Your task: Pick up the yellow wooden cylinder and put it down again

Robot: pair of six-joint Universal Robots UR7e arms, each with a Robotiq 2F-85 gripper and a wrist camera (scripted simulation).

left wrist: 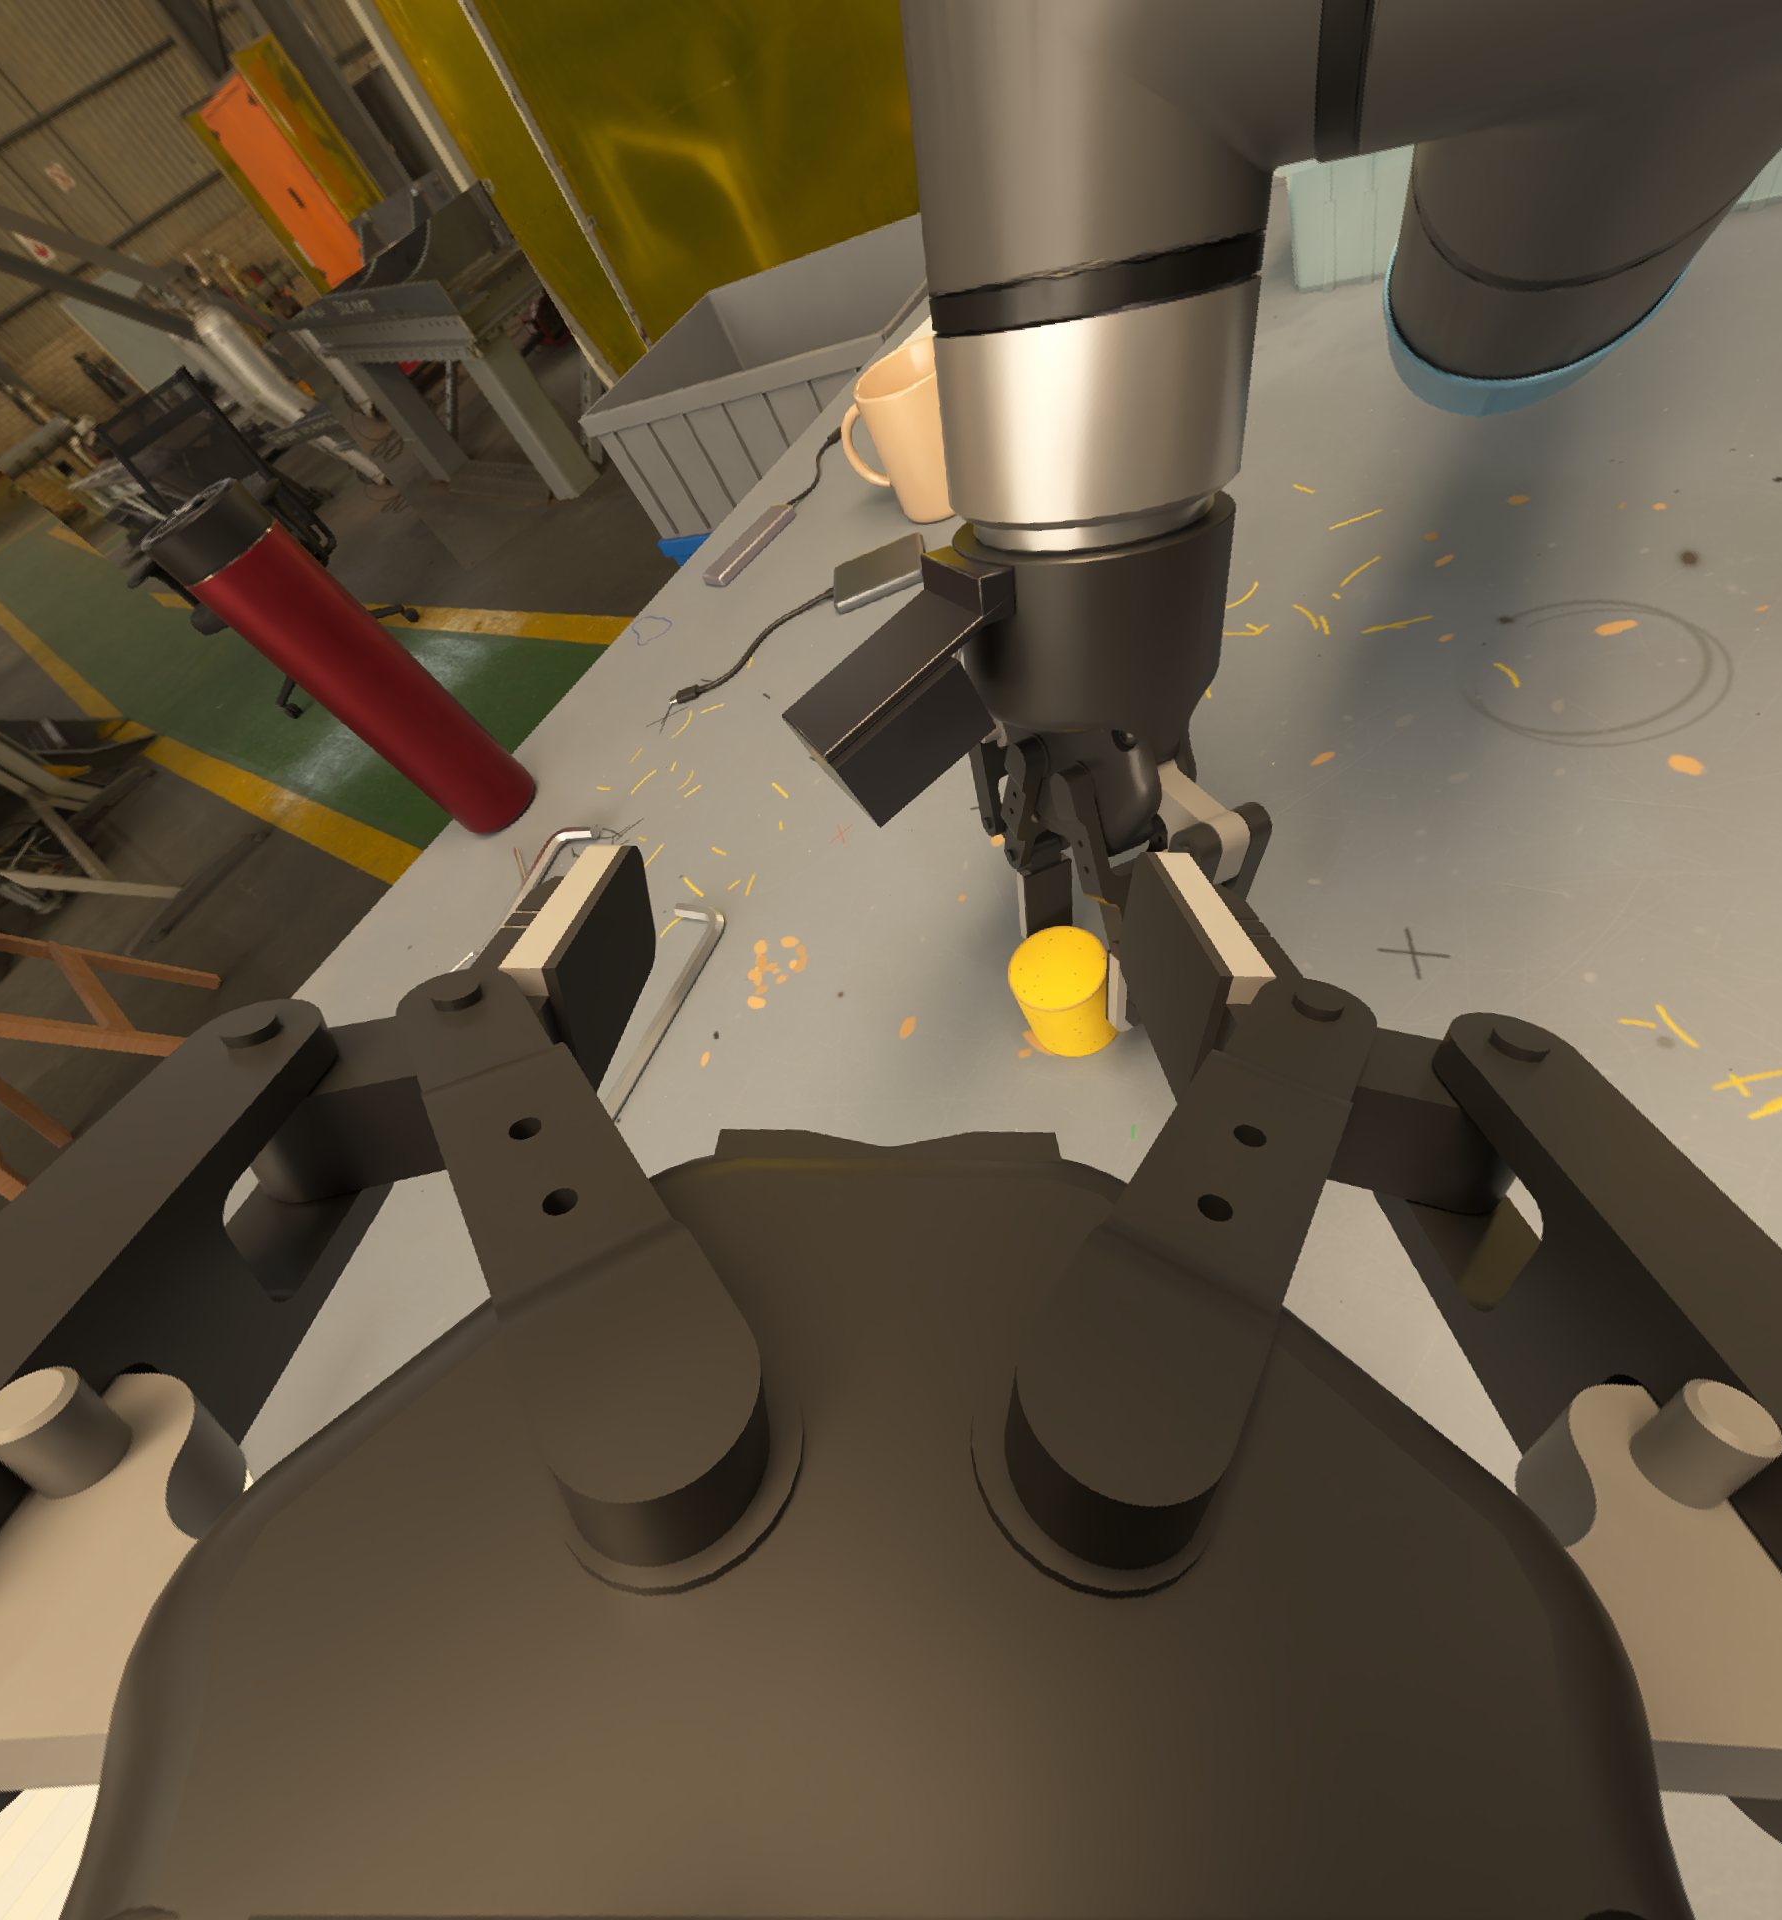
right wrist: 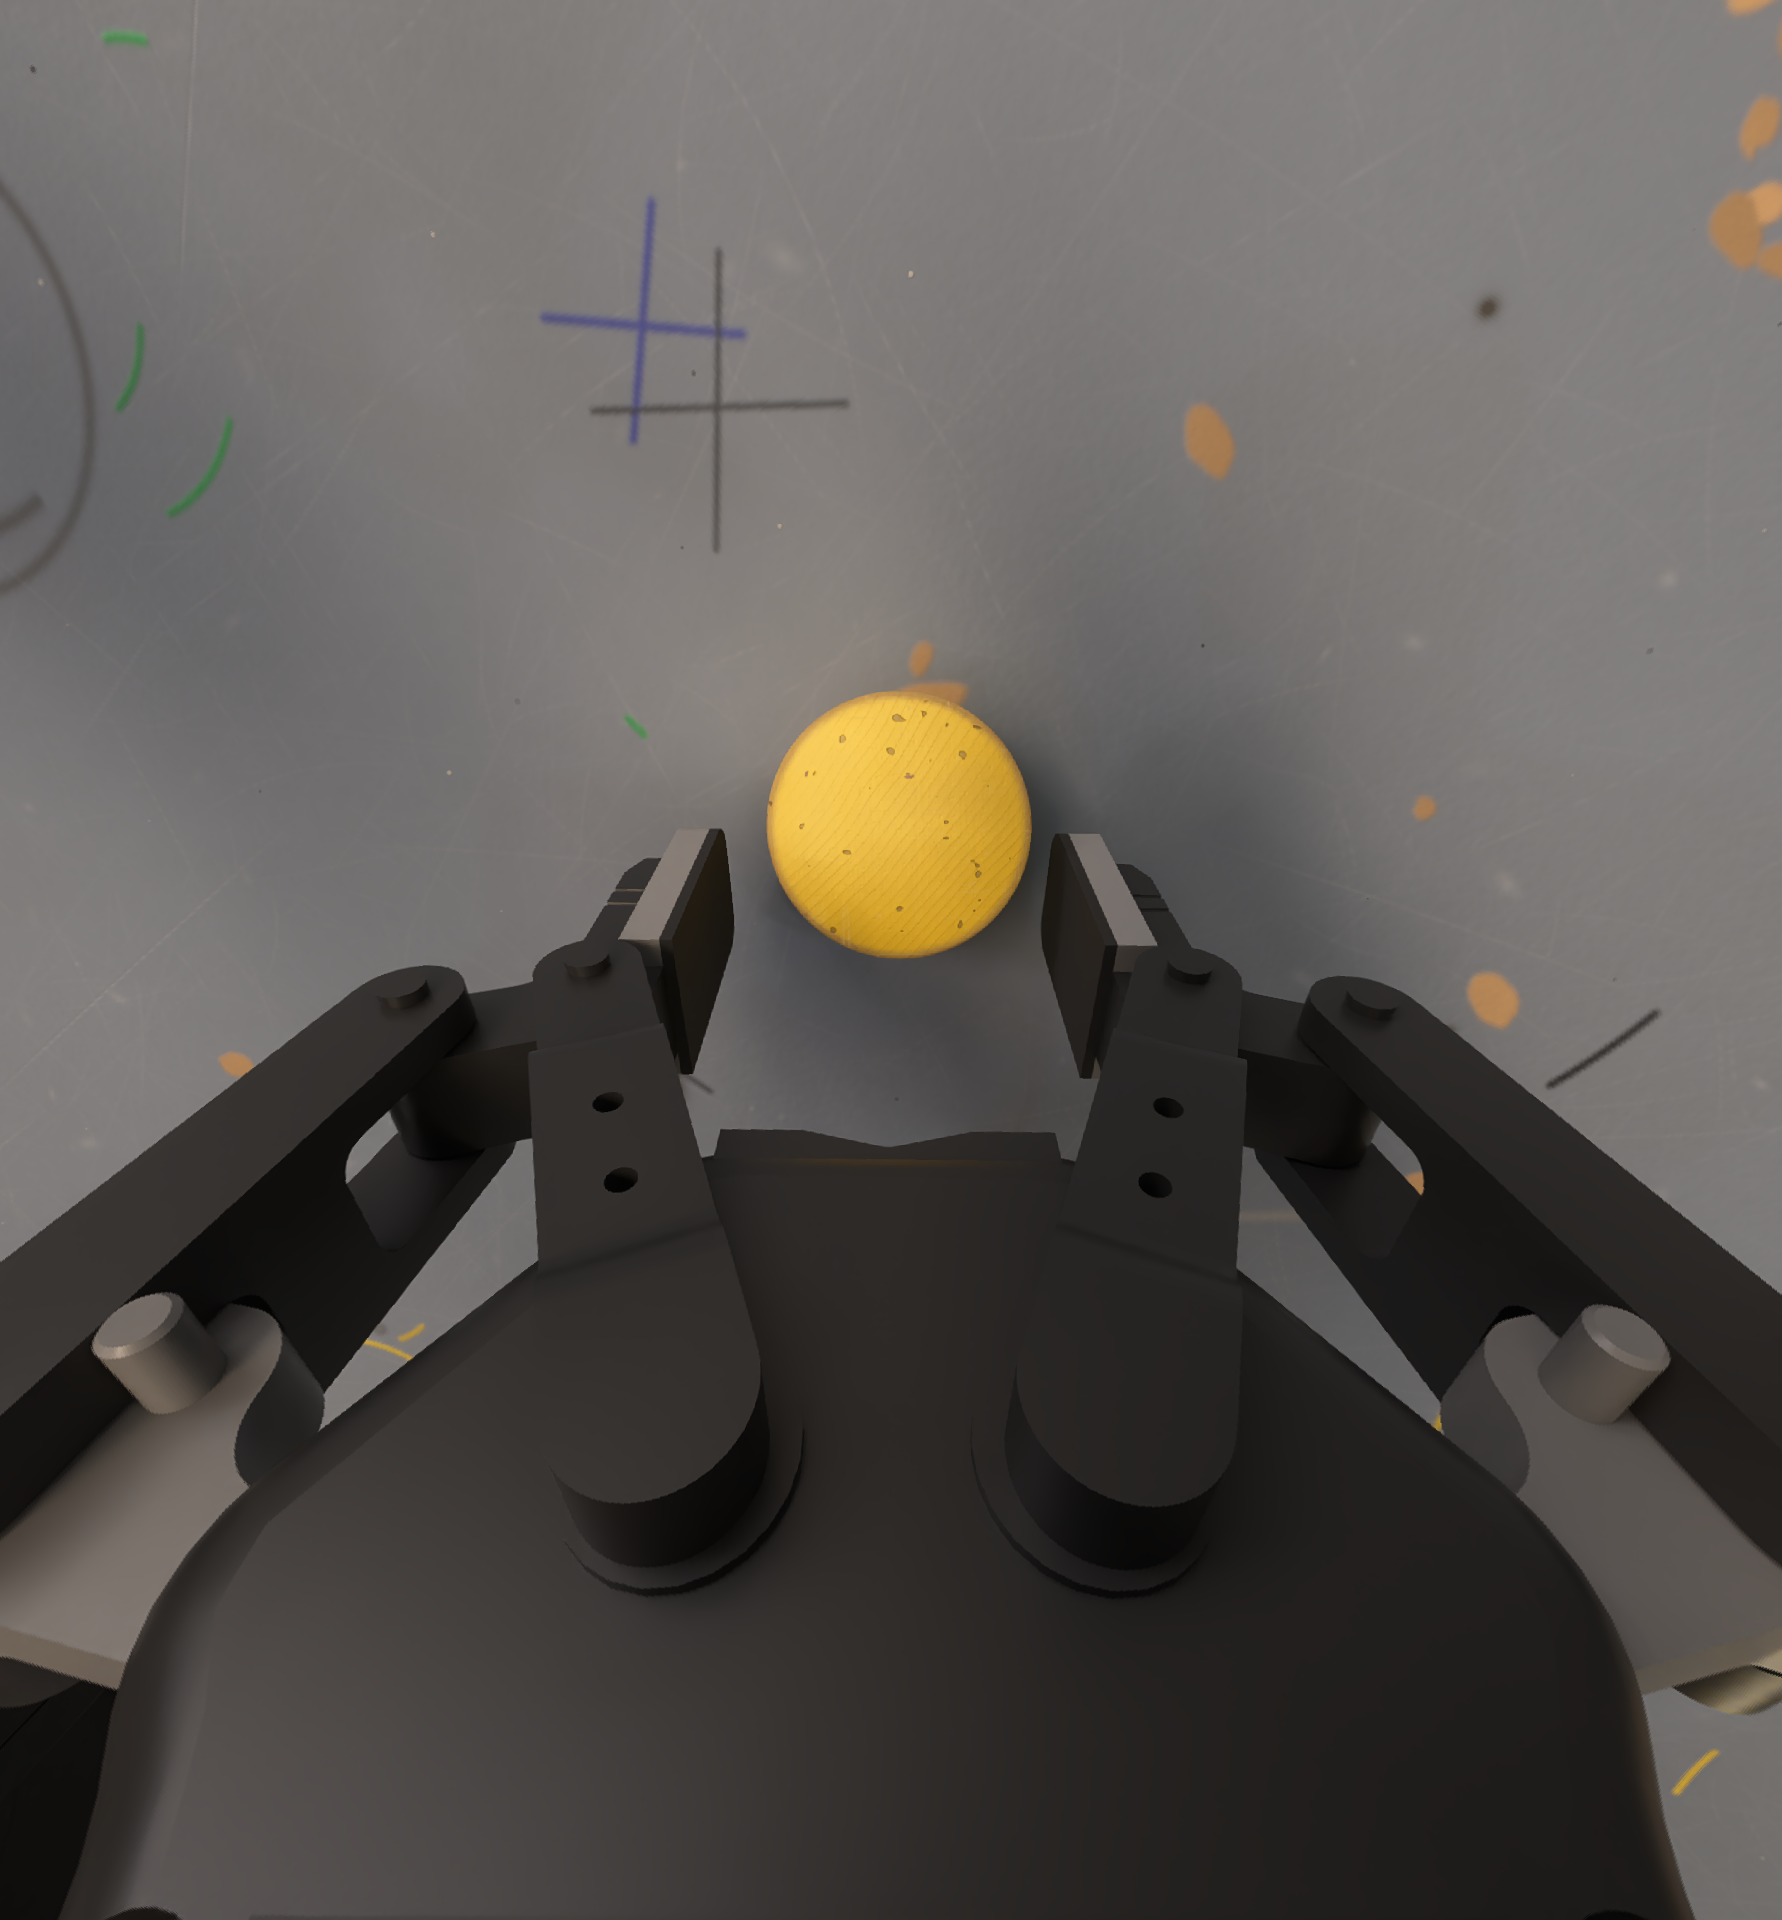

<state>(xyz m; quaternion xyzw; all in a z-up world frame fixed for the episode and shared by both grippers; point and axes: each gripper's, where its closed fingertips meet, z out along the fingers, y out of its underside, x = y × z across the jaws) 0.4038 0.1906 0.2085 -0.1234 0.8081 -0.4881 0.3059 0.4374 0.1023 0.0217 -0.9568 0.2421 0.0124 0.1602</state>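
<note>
1. Grey ribbed bin [left wrist: 721, 416] at the far tabletop [left wrist: 1489, 831] edge; its inside is not visible from here. Peach mug [left wrist: 897, 436] stands upright beside it, partly behind the right arm; contents hidden.
2. Yellow wooden cylinder [left wrist: 1058, 992] stands upright on the tabletop, flat round top face [right wrist: 897, 826] speckled with small dark pits and a fine diagonal grain.
3. Right end effector [right wrist: 887, 935] points straight down over the cylinder, fingers spread to either side of it with gaps both sides; holds nothing.
4. Left end effector [left wrist: 887, 956] hangs well open and empty, the cylinder just beside its right finger in view.
5. Tabletop is matte grey, scuffed, marked with pen crosses, a drawn circle and orange and yellow flecks.
6. Dark red cylindrical tube [left wrist: 347, 665] with black cap stands upright at the tabletop edge; a bent metal hex key [left wrist: 674, 987] lies flat near it.
</note>
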